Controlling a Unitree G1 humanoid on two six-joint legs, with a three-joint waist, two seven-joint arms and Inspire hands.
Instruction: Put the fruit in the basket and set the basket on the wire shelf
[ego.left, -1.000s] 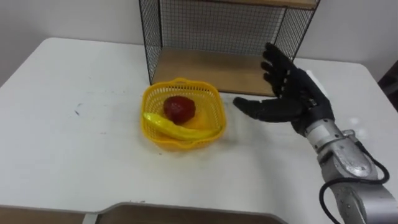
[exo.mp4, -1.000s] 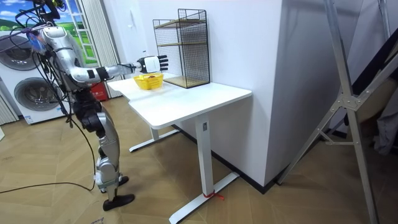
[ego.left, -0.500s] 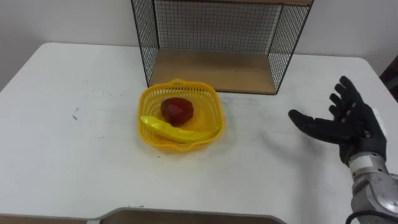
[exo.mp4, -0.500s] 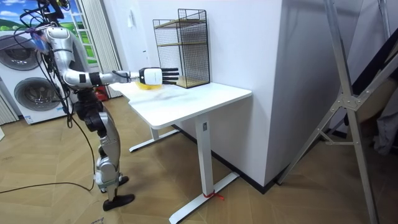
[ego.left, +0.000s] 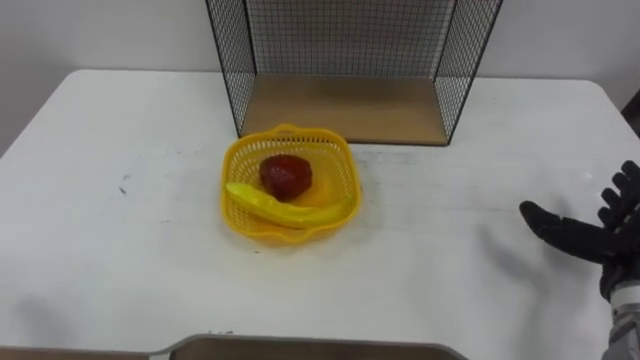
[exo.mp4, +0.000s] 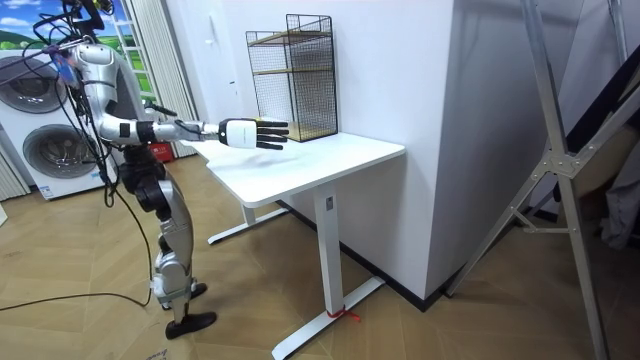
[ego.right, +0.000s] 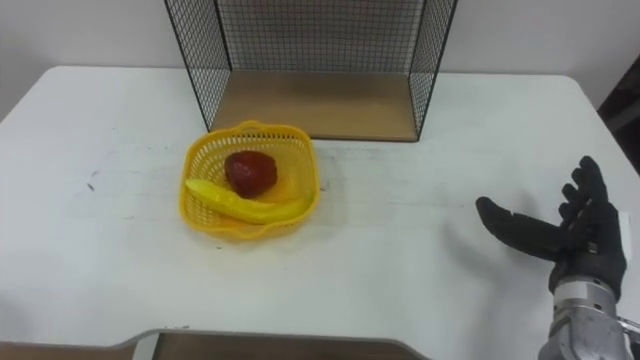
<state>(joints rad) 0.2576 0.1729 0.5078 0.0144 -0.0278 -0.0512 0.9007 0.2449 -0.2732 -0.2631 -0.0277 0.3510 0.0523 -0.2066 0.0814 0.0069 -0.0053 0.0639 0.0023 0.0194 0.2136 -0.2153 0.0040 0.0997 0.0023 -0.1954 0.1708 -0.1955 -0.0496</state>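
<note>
**Fruit in basket, right hand open and empty**

Yellow basket (ego.left: 338, 160) on the white table (ego.left: 120, 260), a little left of the middle. Just in front of the shelf (ego.left: 345, 108), which has black wire walls and a wooden floor and stands at the far edge. Not touching the shelf.

In the basket, a red apple (ego.left: 286, 175) toward the far side. Banana (ego.left: 285, 208) crosswise along the near side, just in front of the apple.

Right hand (ego.right: 585, 235) above the table by the right edge, well apart from the basket. Fingers straight and spread, thumb stretched out to the left, nothing held.

In the room view, upright at the table's end on the room view's left, right arm out level over the top. Washers (exo.mp4: 40, 150) behind.
</note>
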